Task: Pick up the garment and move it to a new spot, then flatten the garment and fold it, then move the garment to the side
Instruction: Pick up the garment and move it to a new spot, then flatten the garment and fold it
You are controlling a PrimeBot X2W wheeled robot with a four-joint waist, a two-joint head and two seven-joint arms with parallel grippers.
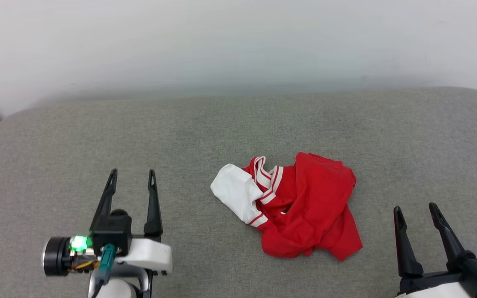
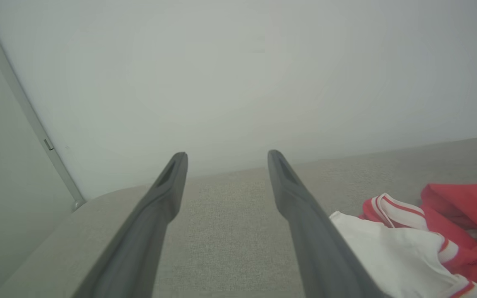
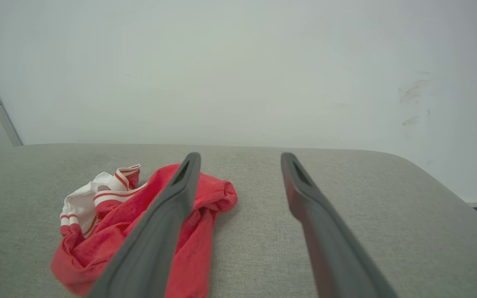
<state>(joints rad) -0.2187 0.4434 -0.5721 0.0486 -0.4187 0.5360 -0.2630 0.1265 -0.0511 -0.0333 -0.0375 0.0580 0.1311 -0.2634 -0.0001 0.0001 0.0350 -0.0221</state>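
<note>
Near the front-left of the grey padded surface (image 1: pixel 238 124), your left gripper (image 1: pixel 133 171) stands wide open, holding nothing. The garment (image 1: pixel 304 207) lies crumpled just right of centre. At the front-right corner, your right gripper (image 1: pixel 415 207) gapes empty too.

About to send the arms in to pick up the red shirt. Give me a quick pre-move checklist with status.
1. Left gripper open and empty: ok.
2. Right gripper open and empty: ok.
3. Garment lying between the grippers, touching neither: ok.
4. Garment flat enough to fold: not ok; crumpled heap, white sleeve bunched on its left.
5. Bare grey surface left of the heap for a new spot: ok.
6. Where the hem lies: cannot tell.
</note>
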